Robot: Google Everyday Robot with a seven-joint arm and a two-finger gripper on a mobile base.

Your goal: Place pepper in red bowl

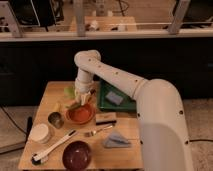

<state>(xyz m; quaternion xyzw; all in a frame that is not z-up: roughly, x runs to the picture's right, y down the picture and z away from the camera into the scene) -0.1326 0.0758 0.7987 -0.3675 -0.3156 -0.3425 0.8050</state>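
Pointing down from the white arm (115,75), gripper (83,96), just above the far left rim of the red bowl (82,116); open or closed, cannot tell. Right below it, at that rim, the pepper (74,106); gripped or not, unclear. Left of the gripper, a pale green lump (69,91). Nearer the camera on the worktop (52,95), a dark maroon bowl (77,155).

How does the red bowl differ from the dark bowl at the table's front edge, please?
The red bowl is orange-red; the dark bowl is maroon. The red bowl is shallow, the dark bowl deeper. The red bowl sits in the middle of the table, right below the jaws, while the dark bowl sits at the front edge, far from them. Both are round, upright and of similar width.
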